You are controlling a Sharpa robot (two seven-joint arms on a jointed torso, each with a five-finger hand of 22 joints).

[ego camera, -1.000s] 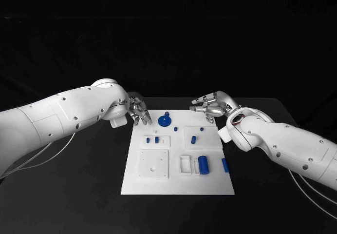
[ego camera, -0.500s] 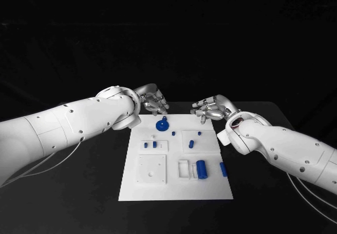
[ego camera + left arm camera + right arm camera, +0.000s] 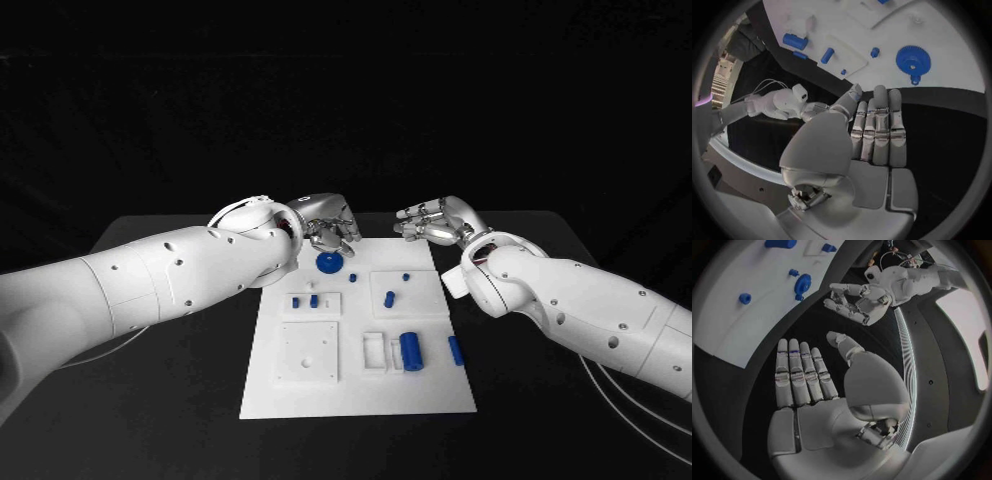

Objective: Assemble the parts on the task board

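Observation:
The white task board point(image 3: 361, 385) lies mid-table with blue parts on it. A blue gear point(image 3: 329, 264) sits near its far edge, two short pegs point(image 3: 304, 300) left of centre, another peg point(image 3: 388, 296) to their right, a thick cylinder point(image 3: 410, 350) and a bar point(image 3: 456, 349) further forward on the right. My left hand point(image 3: 326, 225) hovers just beyond the gear, fingers straight, palm empty point(image 3: 873, 135). My right hand point(image 3: 433, 222) hangs past the board's far right corner, also flat and empty point(image 3: 811, 385).
Black table point(image 3: 173, 400) surrounds the board on all sides. My two hands are close together over the far edge, a short gap between them. The left forearm point(image 3: 173, 280) crosses the table left of the board.
My left hand has swung from the board's far left corner toward the middle and now hangs just beyond the gear. The right hand has barely moved. The parts lie as before.

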